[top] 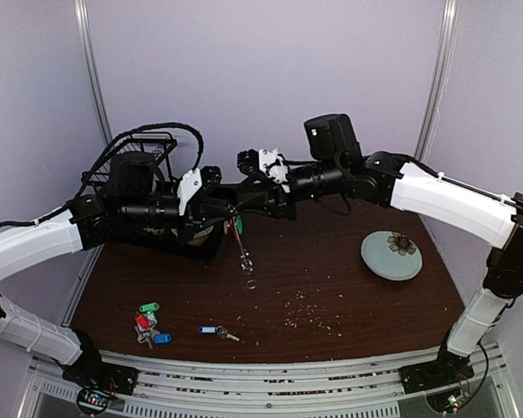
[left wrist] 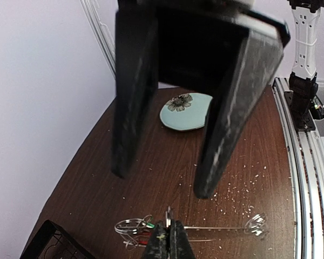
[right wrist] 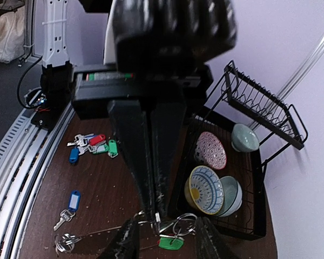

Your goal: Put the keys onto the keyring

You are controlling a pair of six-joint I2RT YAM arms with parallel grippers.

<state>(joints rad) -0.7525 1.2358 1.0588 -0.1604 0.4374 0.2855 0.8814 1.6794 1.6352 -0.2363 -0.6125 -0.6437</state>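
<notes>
Left gripper [left wrist: 169, 229] is clamped tight on the keyring [left wrist: 216, 228], pinching the thin wire near one end. The ring hangs off its tips over the middle of the table [top: 331, 287]. I can't tell whether the low end touches the wood. A green-tag key [right wrist: 170, 243] is on the ring, right by the pinch. Right gripper [left wrist: 163, 183] faces the left one nose to nose. Its jaws are apart, straddling the ring and gripping nothing. I see loose keys [top: 148, 322] bunched near the left base, with a blue-tag key [top: 216, 331] just beside them. Plate [top: 390, 254] is far right, rack [right wrist: 248, 162] with bowls far left.
</notes>
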